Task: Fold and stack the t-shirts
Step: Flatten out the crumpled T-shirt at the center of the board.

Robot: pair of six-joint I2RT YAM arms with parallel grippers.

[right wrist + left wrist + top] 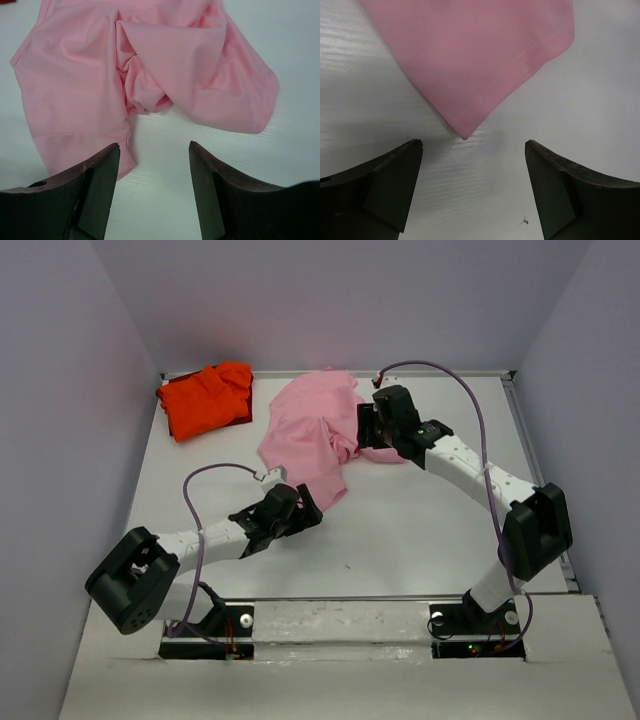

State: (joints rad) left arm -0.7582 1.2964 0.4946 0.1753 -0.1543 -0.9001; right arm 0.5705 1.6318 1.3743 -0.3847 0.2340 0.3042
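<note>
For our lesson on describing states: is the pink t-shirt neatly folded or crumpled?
Crumpled: the pink t-shirt lies in an uneven heap, with bunched creases and loose flaps at its middle.

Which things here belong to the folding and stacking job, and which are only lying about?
For the job:
pink t-shirt, crumpled in the middle
orange t-shirt, folded at the far left corner

Not for the job:
table
purple cables
</note>
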